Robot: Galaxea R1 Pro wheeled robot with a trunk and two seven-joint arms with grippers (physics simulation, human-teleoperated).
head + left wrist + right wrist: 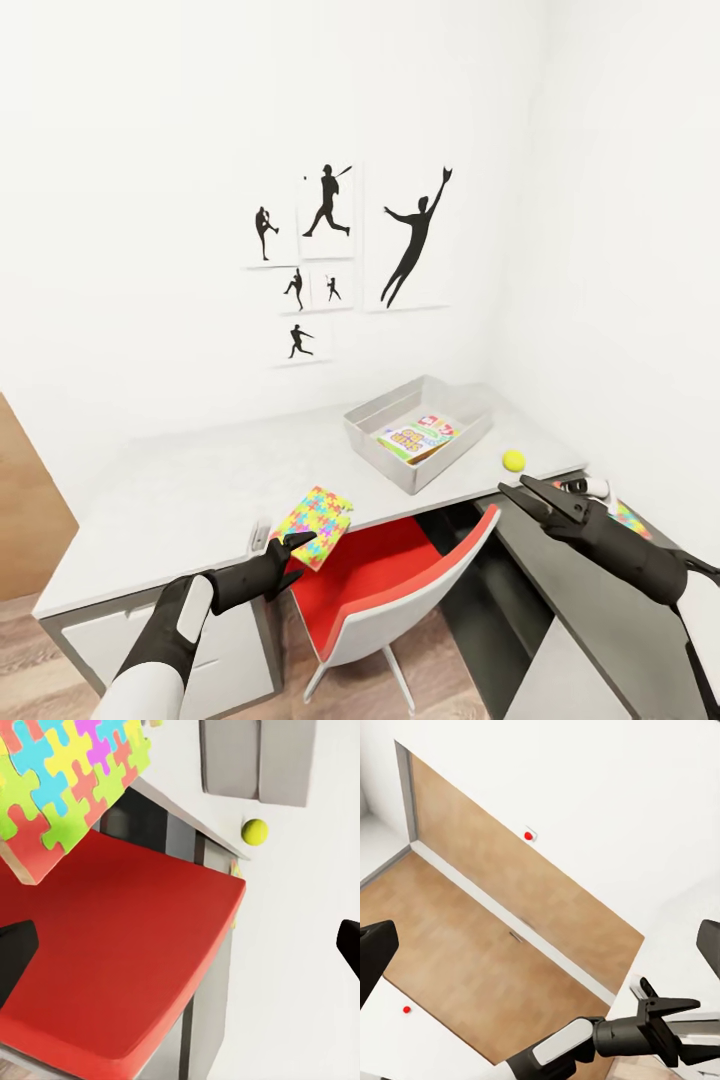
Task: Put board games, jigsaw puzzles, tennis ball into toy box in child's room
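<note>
Left gripper [297, 546], black two-finger claw, sits at the front edge of the long pale grey table [180, 490] w/ fingers spread apart and nothing between them, tips just beside the multicoloured knobbly-edged jigsaw puzzle slab [316, 524], which overhangs the table edge above the red chair w/ white shell [390, 590]. Right gripper [528, 493], same type, fingers also apart and empty, hovers over the lower dark grey cabinet [600, 640] near the table corner. Shallow light grey toy box w/ sloping sides [385, 448] stands on the table toward the back right; inside lie overlapping flat board game boxes w/ bright busy covers [418, 436]. A second multicoloured puzzle slab [630, 520] lies on the cabinet, partly hidden behind the right arm. Small yellow-green tennis ball [513, 460] rests on the table, between toy box and right gripper, apart from both. Black baseball silhouette posters [340, 250] hang on the white wall.
</note>
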